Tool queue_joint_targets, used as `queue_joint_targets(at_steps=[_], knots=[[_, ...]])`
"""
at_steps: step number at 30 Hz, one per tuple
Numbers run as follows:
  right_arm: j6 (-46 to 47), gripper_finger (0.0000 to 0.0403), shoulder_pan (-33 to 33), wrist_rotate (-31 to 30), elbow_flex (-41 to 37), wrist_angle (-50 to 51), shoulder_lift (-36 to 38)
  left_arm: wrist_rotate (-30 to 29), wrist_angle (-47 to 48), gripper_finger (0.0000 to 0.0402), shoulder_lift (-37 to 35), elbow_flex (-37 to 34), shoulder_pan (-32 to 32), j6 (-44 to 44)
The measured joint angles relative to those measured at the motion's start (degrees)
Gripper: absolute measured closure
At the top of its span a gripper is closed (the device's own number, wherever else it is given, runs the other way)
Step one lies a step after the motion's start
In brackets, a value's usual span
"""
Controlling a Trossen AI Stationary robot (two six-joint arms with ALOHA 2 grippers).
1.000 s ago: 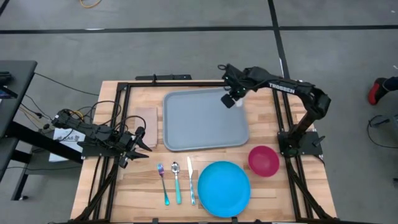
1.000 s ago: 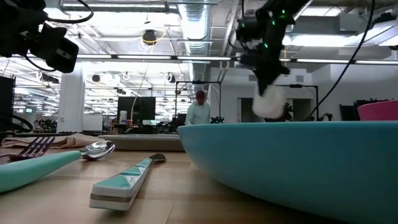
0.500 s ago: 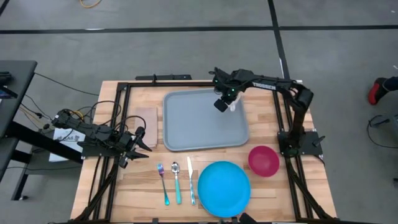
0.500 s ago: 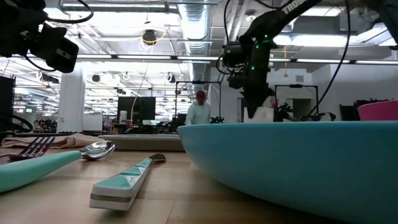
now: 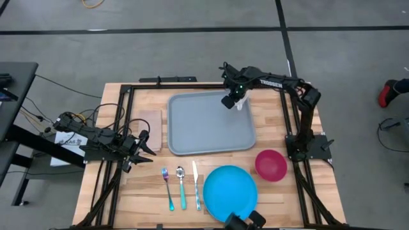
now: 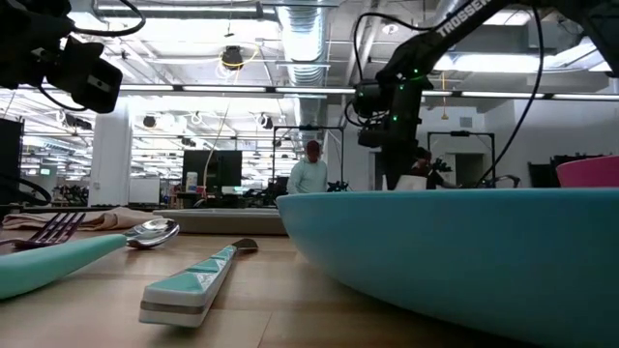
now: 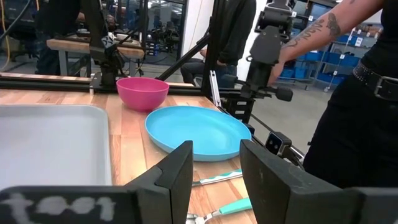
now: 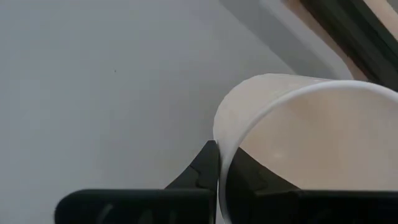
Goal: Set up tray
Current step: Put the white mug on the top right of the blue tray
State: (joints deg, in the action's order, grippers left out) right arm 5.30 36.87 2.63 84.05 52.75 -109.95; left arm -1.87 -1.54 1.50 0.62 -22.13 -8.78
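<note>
The grey-blue tray (image 5: pixel 206 128) lies flat in the middle of the table. My right gripper (image 5: pixel 230 100) is over the tray's far right corner, shut on a white paper cup (image 5: pixel 239 103). The right wrist view shows the cup (image 8: pixel 311 137) upright, with bare tray (image 8: pixel 93 93) beside it. In the low view the bright-blue plate (image 6: pixel 455 251) hides the tray floor and most of the cup, and a bit of the cup shows under the right gripper (image 6: pixel 392 145). My left gripper (image 5: pixel 151 144) waits open at the table's left side, near the tan napkin (image 5: pixel 151 121). My right gripper pinches the cup's rim (image 8: pixel 219 134), with one finger (image 8: pixel 245 174) inside the cup and the other finger (image 8: pixel 202 168) outside its wall. It comes from above, pointing down. The cup stays upright below the fingers. I cannot tell whether its base touches the tray.
Along the near edge lie a fork (image 5: pixel 167 187), a spoon (image 5: pixel 181 185), a knife (image 5: pixel 195 184) and the blue plate (image 5: pixel 230 191). A pink bowl (image 5: pixel 271 164) stands to the plate's right. A person (image 7: pixel 348 106) stands beyond the table's near edge, hand on a black mount.
My right gripper has carried the cup toward the table's left and downward over the tray's far right corner. In the low view the cup has mostly sunk behind the blue plate's rim. The gripper has stayed shut on the cup.
</note>
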Motion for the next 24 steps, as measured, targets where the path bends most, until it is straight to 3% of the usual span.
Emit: queue_joint_targets(at_steps=[11,24], knots=[[-0.9,0.0364,0.1,1.8,0.0,-0.2,0.0,0.0,0.0,0.0281,0.0,0.0,0.0,0.0],[-0.9,0.0331,-0.1,-2.9,0.3,-2.6,1.3,0.0,0.0,0.0281,0.0,0.0,0.0,0.0]])
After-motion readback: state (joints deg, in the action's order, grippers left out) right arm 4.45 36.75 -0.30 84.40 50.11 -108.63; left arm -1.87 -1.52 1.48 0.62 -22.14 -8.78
